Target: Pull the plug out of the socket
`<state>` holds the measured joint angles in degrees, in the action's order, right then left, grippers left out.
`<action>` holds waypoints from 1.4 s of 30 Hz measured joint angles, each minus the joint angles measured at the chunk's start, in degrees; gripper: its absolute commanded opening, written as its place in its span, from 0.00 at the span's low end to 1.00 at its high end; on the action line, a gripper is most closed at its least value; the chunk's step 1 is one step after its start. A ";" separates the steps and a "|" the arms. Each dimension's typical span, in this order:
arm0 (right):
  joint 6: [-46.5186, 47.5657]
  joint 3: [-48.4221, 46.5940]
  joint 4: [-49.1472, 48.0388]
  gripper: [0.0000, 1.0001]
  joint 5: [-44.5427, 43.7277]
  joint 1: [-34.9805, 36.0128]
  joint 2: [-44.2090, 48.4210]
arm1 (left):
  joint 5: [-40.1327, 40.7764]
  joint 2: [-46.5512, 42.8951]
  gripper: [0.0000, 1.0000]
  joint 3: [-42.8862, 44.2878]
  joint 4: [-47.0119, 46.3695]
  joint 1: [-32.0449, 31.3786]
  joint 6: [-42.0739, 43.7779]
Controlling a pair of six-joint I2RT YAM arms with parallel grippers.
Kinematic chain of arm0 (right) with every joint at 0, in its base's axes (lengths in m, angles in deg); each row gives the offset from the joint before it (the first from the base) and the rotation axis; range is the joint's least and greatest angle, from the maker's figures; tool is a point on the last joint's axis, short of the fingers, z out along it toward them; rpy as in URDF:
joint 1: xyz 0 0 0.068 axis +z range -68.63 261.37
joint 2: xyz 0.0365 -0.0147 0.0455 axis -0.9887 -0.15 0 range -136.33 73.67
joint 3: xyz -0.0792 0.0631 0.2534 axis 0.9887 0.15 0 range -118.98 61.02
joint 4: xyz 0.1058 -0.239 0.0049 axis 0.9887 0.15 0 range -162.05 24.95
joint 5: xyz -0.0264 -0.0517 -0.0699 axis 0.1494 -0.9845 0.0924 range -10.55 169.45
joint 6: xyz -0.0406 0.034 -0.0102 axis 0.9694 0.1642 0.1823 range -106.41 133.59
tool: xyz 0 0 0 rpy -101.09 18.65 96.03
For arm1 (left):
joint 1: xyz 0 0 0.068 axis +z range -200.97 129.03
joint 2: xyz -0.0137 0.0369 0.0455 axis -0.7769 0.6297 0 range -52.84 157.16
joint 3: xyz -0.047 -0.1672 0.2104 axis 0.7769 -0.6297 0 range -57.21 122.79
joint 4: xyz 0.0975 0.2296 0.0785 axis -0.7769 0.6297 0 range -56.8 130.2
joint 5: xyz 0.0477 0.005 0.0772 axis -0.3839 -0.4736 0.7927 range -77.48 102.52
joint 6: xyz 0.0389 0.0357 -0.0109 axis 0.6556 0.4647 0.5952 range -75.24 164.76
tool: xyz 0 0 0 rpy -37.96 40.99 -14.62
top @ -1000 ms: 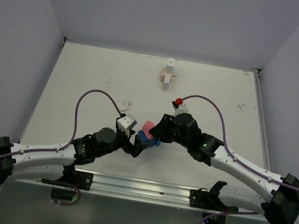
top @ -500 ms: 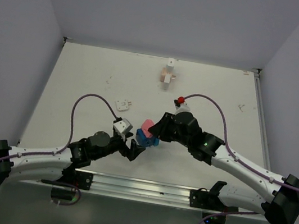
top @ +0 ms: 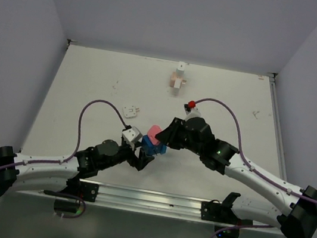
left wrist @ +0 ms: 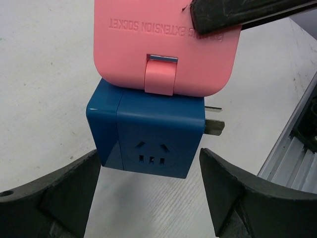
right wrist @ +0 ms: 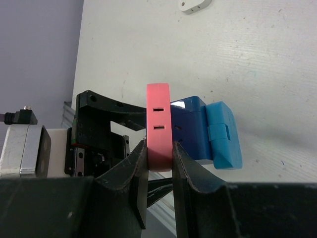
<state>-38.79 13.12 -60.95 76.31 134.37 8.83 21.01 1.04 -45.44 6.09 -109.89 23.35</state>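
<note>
At the front of the bench (top: 91, 84), I hold the pink socket (right wrist: 158, 126) pinched in my right fingers (right wrist: 133, 173).
Embossed "EXTENSION SOCKET"; blue plug (left wrist: 153, 139) joined to it, between my spread left fingers (left wrist: 64, 198).

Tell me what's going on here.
The right jaws are shut on the pink socket, with the blue plug joined to it. The left jaws stand open on either side of the plug, not gripping it. Nothing has been pulled apart yet.
</note>
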 measured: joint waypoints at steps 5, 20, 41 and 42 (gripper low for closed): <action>-0.20 0.00 -0.07 0.00 0.72 0.00 0.00 | 0.00 1.03 0.75 0.00 -0.55 0.00 -0.04; 0.83 0.00 -1.49 0.00 1.44 0.00 -0.02 | 0.92 0.48 0.17 0.00 -0.83 0.00 -0.63; 15.58 -3.26 4.04 0.00 -1.90 0.22 -0.83 | 0.57 6.95 0.00 12.15 16.09 -0.04 -4.17; 15.85 -3.26 4.15 0.00 -1.92 0.22 -0.90 | 0.46 7.15 0.00 12.28 16.26 -0.04 -4.46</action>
<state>-22.95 9.86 -56.80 74.39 134.58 7.94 21.47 8.19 -33.15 22.35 -109.93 18.89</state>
